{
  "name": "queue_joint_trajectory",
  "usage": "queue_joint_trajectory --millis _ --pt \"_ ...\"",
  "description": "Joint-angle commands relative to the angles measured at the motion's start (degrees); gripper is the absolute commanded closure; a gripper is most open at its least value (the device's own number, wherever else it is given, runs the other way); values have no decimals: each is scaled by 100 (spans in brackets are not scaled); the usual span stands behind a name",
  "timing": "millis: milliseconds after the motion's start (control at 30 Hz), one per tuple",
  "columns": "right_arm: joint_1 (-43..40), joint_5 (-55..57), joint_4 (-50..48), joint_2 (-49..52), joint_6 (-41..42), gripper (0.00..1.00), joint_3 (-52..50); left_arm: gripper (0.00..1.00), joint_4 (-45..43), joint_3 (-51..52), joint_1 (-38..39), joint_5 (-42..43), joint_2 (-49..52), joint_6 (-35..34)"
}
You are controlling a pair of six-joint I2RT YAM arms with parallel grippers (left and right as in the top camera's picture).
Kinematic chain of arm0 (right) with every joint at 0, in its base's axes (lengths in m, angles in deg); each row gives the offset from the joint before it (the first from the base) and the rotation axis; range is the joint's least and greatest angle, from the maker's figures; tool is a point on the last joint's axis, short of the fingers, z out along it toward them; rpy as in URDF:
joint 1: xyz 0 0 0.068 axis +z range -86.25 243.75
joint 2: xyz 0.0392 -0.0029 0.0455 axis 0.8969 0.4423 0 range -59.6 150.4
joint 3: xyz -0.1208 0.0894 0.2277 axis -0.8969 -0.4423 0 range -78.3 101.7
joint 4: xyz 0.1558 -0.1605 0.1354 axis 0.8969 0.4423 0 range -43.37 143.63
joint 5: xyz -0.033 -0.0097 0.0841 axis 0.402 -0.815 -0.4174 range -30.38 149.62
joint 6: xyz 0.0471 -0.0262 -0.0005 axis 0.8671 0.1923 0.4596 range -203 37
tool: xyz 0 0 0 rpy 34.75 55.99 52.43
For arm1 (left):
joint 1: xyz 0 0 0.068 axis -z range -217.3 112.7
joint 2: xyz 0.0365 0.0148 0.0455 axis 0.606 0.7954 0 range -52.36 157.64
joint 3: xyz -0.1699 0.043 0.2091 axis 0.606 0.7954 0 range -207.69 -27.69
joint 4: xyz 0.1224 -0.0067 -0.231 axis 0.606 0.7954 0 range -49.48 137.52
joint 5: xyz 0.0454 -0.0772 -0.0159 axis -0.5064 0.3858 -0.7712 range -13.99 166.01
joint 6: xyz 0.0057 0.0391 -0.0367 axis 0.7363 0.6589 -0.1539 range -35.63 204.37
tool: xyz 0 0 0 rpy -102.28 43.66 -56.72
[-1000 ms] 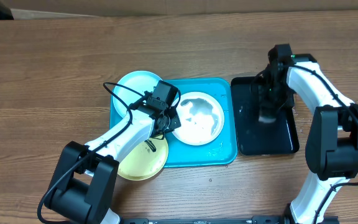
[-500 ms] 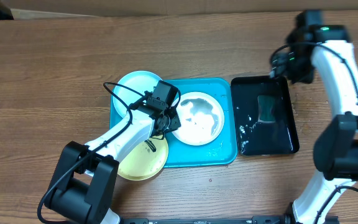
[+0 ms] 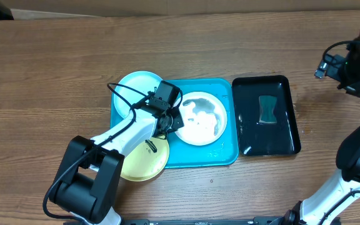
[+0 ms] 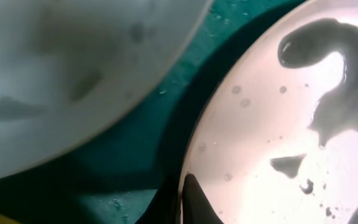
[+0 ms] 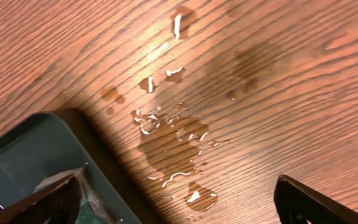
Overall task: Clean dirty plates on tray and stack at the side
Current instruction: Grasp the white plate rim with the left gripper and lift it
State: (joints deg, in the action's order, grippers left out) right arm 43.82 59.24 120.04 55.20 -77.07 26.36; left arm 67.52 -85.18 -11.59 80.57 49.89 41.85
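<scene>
White plate (image 3: 200, 119) at left gripper's (image 3: 172, 121) closed jaws (right gripper (image 5: 179, 200) wide, well away)

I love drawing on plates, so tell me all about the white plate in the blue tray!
The white plate is small, round and looks plastic, with a shallow rim. Dark grey smears, specks and tiny droplets mark its face. It lies flat in the right half of the turquoise tray, beside the light blue plate. The shut left end effector sits at its left rim, pinching it.
</scene>
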Motion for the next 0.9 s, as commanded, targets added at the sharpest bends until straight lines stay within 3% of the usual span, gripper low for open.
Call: queue_joint_trajectory --millis 0,267,467,667,867 --pt "-13 31 -26 -85 28 0 33 96 105 -354 -111 339 90 358" --pt "-13 31 -26 -85 28 0 33 96 1303 -1574 -396 -138 85 852" --pt "-7 31 -26 -85 28 0 33 96 1641 -2238 -382 -393 83 1088" --pt "-9 31 -151 -85 26 0 31 96 1591 -2719 -160 -625 83 1088" --pt "-7 31 -170 -85 26 0 31 96 1174 -2824 555 -1130 94 1084"
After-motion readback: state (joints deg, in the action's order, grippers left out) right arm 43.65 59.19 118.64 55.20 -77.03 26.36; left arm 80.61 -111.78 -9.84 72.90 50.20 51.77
